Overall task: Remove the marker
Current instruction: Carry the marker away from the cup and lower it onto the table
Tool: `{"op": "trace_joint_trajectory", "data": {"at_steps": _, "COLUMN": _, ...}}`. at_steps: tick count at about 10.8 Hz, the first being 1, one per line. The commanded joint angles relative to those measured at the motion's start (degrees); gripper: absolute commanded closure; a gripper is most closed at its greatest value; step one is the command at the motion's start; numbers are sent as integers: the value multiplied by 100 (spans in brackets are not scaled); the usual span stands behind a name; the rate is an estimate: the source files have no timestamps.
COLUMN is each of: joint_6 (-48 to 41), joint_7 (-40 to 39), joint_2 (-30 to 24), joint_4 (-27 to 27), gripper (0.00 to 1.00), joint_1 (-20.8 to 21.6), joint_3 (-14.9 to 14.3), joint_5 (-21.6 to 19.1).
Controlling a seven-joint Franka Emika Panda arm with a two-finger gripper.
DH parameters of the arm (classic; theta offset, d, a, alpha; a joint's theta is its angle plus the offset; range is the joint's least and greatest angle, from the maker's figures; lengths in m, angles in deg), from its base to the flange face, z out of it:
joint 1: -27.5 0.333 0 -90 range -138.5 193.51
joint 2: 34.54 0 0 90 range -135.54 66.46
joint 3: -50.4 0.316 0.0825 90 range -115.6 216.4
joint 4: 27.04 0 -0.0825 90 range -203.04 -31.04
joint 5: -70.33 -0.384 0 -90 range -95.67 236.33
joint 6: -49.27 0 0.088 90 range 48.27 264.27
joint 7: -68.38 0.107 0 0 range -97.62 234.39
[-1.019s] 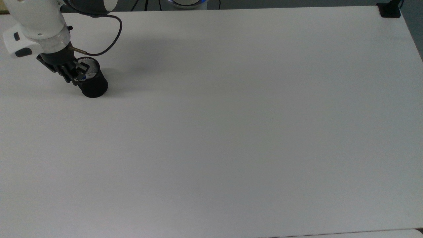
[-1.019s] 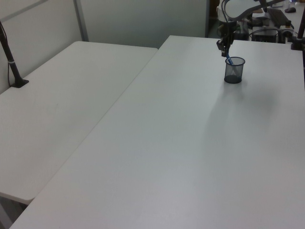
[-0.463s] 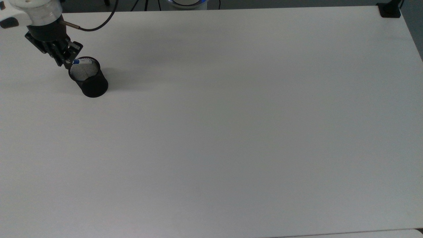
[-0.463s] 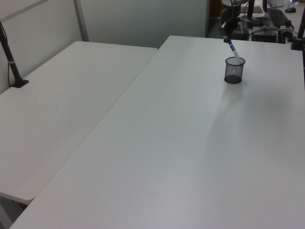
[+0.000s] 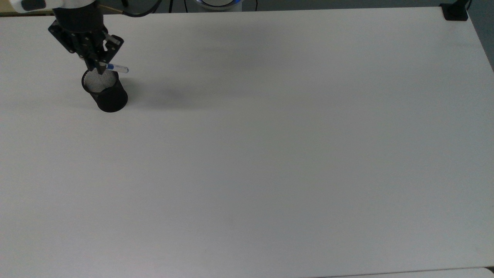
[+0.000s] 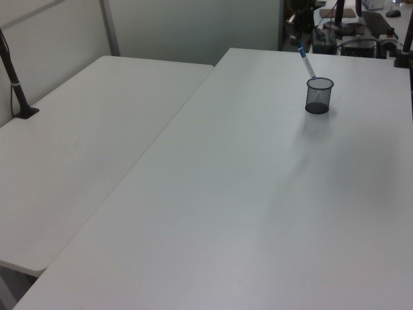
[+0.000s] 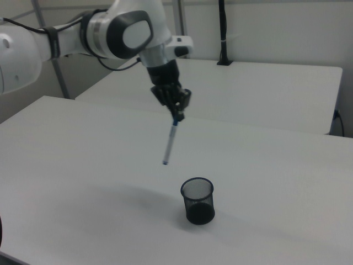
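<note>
My end effector (image 7: 177, 114) pinches the marker (image 7: 170, 142) by its top; it hangs tilted, clear above the mesh cup (image 7: 197, 200) on the counter (image 7: 99, 165).

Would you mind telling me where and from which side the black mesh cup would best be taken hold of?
The cup stands upright and open-topped on the table, so I would come straight down from above and pinch its rim wall, one finger inside and one outside. Its body looks wide for the gripper, which is already shut on the marker held in the air, clear of the cup, so that must be set down first.
</note>
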Motion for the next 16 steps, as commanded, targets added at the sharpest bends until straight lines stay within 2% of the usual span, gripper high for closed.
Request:
{"op": "trace_joint_trajectory", "data": {"at_steps": 1, "joint_6": -483, "joint_7": 558, "joint_2": -17, "joint_4": -185, "gripper": 91, "joint_1": 1061, "joint_3": -40, "joint_5": 5}}
{"op": "trace_joint_trajectory", "data": {"at_steps": 2, "joint_6": -457, "joint_7": 882, "joint_2": 10, "joint_4": -299, "gripper": 91, "joint_1": 1395, "joint_3": -40, "joint_5": -21}}
{"op": "trace_joint_trajectory", "data": {"at_steps": 5, "joint_6": -492, "joint_7": 1052, "joint_2": 299, "joint_4": -370, "gripper": 90, "joint_1": 2091, "joint_3": -40, "joint_5": -757}}
{"op": "trace_joint_trajectory", "data": {"at_steps": 6, "joint_6": -483, "joint_7": 1061, "joint_2": 439, "joint_4": -457, "gripper": 89, "joint_1": 2258, "joint_3": -40, "joint_5": -864}}
{"op": "trace_joint_trajectory", "data": {"at_steps": 9, "joint_6": -449, "joint_7": 1351, "joint_2": 976, "joint_4": -528, "gripper": 89, "joint_1": 2803, "joint_3": -40, "joint_5": -900}}
{"op": "trace_joint_trajectory", "data": {"at_steps": 10, "joint_6": -405, "joint_7": 1369, "joint_2": 1012, "joint_4": -616, "gripper": 85, "joint_1": 2909, "joint_3": -40, "joint_5": -900}}
{"op": "trace_joint_trajectory", "data": {"at_steps": 13, "joint_6": 41, "joint_7": 1369, "joint_2": 1205, "joint_4": -590, "gripper": 67, "joint_1": 2919, "joint_3": -49, "joint_5": -918}}
{"op": "trace_joint_trajectory", "data": {"at_steps": 15, "joint_6": 115, "joint_7": 1369, "joint_2": 1171, "joint_4": -573, "gripper": 36, "joint_1": 2884, "joint_3": -58, "joint_5": -848}}
{"op": "trace_joint_trajectory", "data": {"at_steps": 16, "joint_6": 71, "joint_7": 1369, "joint_2": 1031, "joint_4": -564, "gripper": 24, "joint_1": 2875, "joint_3": -119, "joint_5": -821}}
